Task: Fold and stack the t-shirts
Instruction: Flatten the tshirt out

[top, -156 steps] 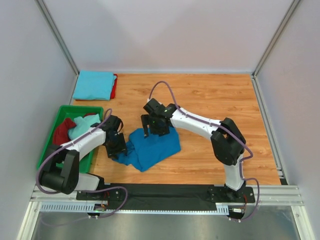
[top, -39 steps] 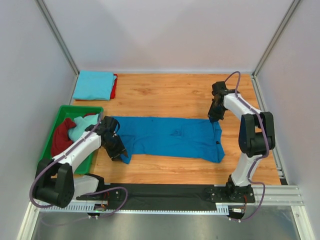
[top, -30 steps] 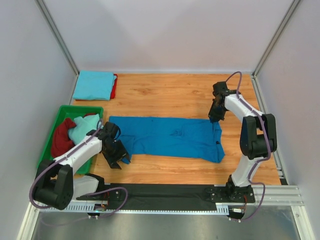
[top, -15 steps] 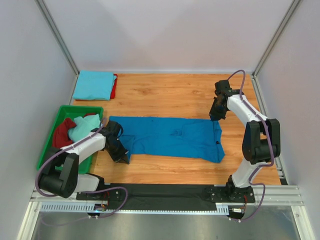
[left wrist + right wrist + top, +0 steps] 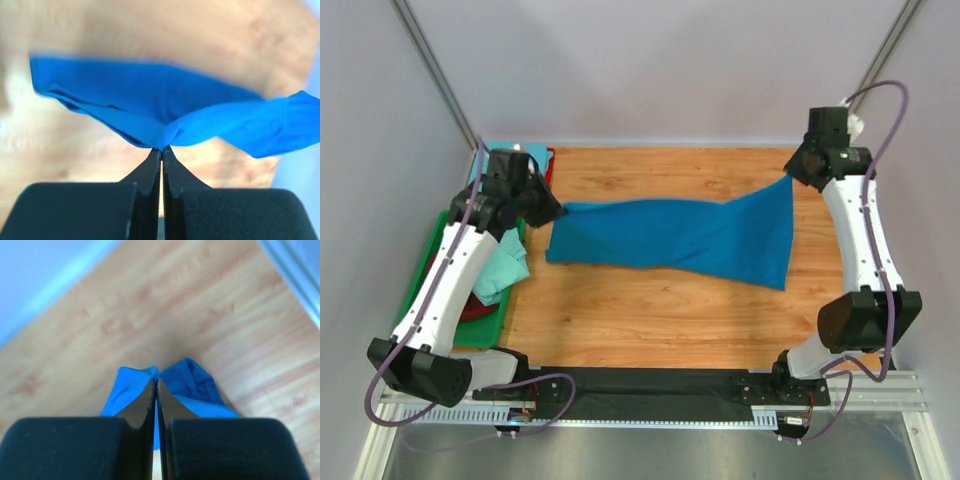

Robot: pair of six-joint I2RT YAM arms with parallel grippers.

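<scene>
A royal blue t-shirt (image 5: 690, 235) hangs stretched in the air between both arms, above the wooden table (image 5: 650, 310). My left gripper (image 5: 557, 209) is shut on its left corner, the cloth bunched at the fingertips (image 5: 161, 148). High at the back right, my right gripper (image 5: 793, 176) is shut on the opposite corner (image 5: 156, 380). The shirt sags in the middle and its right half drapes lowest. A sky blue t-shirt lies folded on a red one at the back left, mostly hidden behind my left arm. An aqua t-shirt (image 5: 503, 272) and a maroon one (image 5: 475, 310) lie in the green tray.
The green tray (image 5: 420, 290) sits at the table's left edge under my left arm. Grey walls enclose the table on three sides. Both arm bases are bolted to the black rail (image 5: 650, 385) at the near edge.
Half a second ago the blue shirt lay flat on the table. Both arms have since risen and moved back, lifting it by its two corners. The left gripper shut on its corner within the last second.
</scene>
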